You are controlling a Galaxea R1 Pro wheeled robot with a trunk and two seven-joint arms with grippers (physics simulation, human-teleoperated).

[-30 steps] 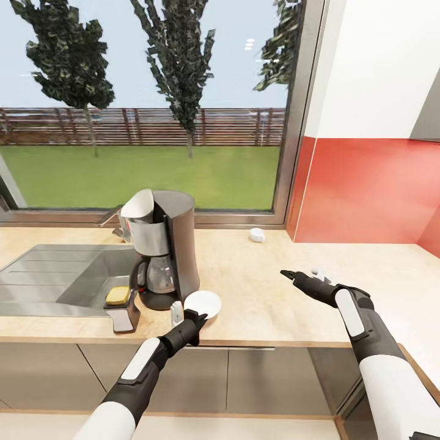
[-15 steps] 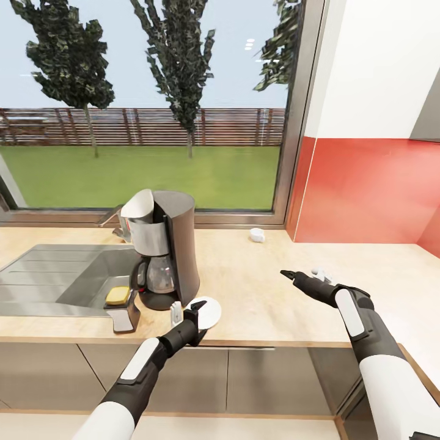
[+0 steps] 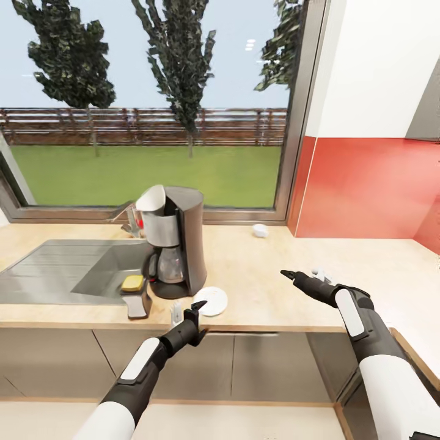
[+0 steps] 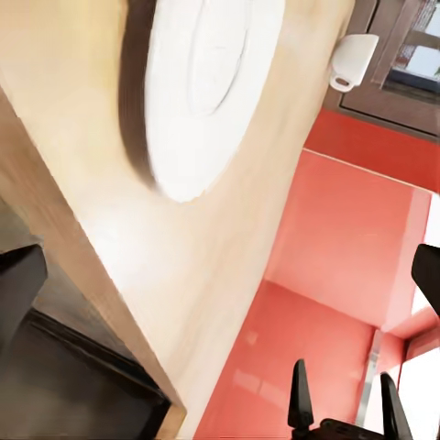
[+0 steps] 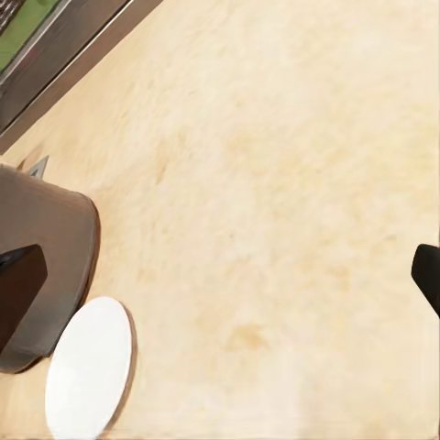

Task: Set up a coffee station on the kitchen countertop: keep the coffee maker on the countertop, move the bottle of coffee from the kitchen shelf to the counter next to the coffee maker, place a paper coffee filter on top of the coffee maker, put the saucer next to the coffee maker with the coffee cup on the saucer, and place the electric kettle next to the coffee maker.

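On the countertop [image 3: 263,287], saucer [image 3: 211,300] lies at the coffee maker's [image 3: 177,241] 5 o'clock. Left gripper [image 3: 186,308] is spread wide, empty; right gripper [image 3: 300,274] likewise. Risk: a careless left-arm sweep nudges the saucer off the near edge.

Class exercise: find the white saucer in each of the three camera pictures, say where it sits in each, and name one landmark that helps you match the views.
Head view: the saucer lies on the countertop, beside the coffee maker, just beyond the left claw.
Left wrist view: the saucer is the large blurred white disc on the wood.
Right wrist view: the saucer lies beside the coffee maker's dark body.
Shared landmark: the light wooden countertop.
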